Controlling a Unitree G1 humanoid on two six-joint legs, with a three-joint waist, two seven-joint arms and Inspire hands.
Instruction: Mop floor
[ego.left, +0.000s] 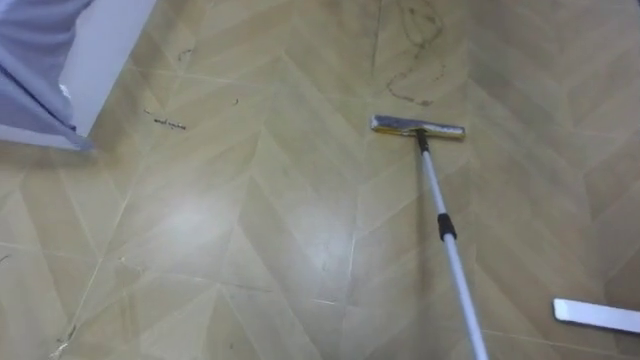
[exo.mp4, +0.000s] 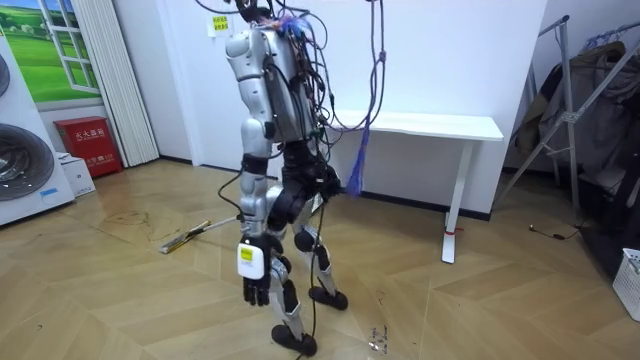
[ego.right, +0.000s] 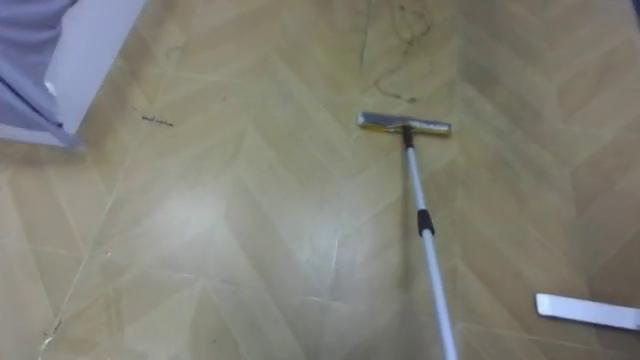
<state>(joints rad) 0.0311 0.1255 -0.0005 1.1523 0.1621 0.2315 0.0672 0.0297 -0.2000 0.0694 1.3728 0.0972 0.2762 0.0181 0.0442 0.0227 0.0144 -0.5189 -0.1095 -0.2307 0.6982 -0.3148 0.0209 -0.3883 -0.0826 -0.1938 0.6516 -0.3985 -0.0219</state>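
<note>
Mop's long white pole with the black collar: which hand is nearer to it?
Likely right: the white pole enters the eye views from the robot's right, though the right hand is hidden behind the body. The left hand hangs relaxed beside the thigh, off the pole.

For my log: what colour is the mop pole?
Mop pole: white, black collar; left eye view.

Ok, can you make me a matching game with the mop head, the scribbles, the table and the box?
Things: 1 mop head; 2 scribbles; 3 table; 4 box.
Descriptions: A red; B white, against the wall; C flat on the floor at the pole's end; D on the floor just beyond the mop head.
Pairs: 1-C, 2-D, 3-B, 4-A.
</note>
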